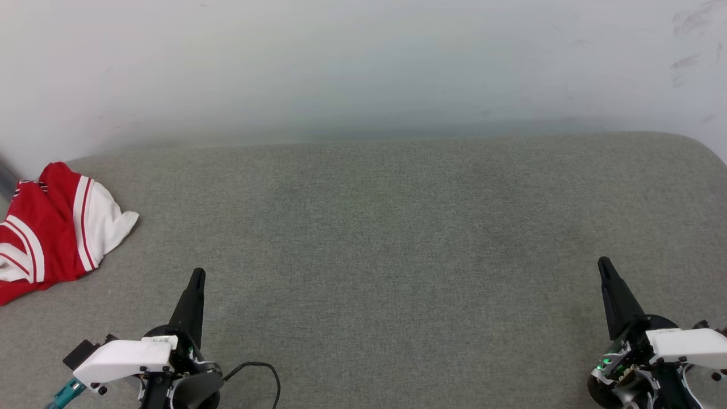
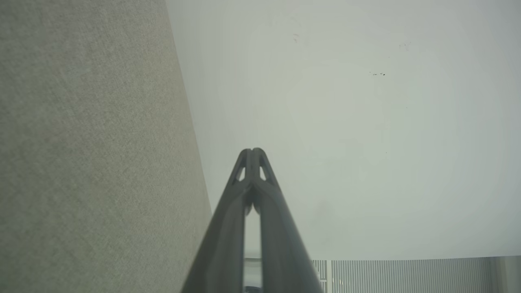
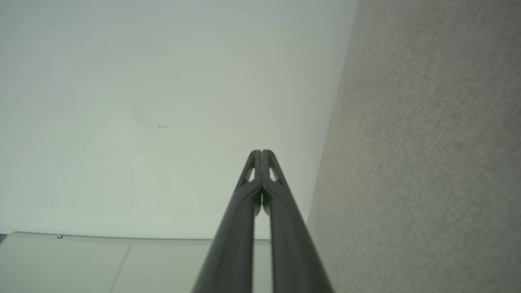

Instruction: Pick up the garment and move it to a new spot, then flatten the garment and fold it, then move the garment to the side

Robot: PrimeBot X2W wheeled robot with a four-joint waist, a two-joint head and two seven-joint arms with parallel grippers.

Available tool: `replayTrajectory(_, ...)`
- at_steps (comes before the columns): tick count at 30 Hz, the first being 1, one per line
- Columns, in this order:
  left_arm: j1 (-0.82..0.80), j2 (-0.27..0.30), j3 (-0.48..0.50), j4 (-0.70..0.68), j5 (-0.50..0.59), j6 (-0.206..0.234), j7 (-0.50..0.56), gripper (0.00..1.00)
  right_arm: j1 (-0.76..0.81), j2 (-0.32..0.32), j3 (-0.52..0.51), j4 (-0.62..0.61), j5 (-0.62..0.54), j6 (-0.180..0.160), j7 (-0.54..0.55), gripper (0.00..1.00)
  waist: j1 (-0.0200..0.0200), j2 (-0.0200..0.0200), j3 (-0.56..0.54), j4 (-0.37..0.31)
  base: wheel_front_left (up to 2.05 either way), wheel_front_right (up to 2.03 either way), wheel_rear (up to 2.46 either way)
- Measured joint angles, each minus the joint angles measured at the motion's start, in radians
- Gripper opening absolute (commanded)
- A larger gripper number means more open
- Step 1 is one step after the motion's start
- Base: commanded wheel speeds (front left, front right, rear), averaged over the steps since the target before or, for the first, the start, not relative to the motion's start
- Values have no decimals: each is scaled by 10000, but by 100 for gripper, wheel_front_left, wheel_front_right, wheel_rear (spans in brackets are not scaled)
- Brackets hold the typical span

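Garment [image 1: 51, 233]: a red jersey top with a white sleeve and red-and-white striped trim, lying in a crumpled heap at the far-left corner of the grey fabric surface [image 1: 386, 227]. Part of it is cut off by the left edge of the head view, and the white sleeve points toward the middle of the surface. Nothing is touching it. Left tool [image 1: 197, 275]: over the near-left part of the surface, well apart from the garment, on the nearer side and a little further in from that corner. Its fingers are pressed together into a single dark point aimed at the surface's far edge, with nothing between them. The left wrist view confirms this: left tool [image 2: 252, 151] has its tips meeting, with the surface [image 2: 81, 142] along one side and a pale wall [image 2: 366, 142] beyond. Right tool [image 1: 604, 264]: over the near-right part of the surface, on the side opposite the garment, also aimed at the far edge. The right wrist view shows the right tool [image 3: 261, 152] with tips together and empty, and the surface [image 3: 427, 142] alongside. A thin black cable [image 1: 267, 369] loops over the surface's near edge beside the left wrist housing. The middle of the surface is flat, with the wall [image 1: 341, 68] rising behind its far edge.
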Motion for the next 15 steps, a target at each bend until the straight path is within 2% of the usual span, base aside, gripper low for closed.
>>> replayTrajectory(15, 0, 0, 2, 0, 0, 0, 0, 0, 0, 0, 2, 0, 0, 0, 2, 0, 0, 0, 0, 0, 0, 0, 0)
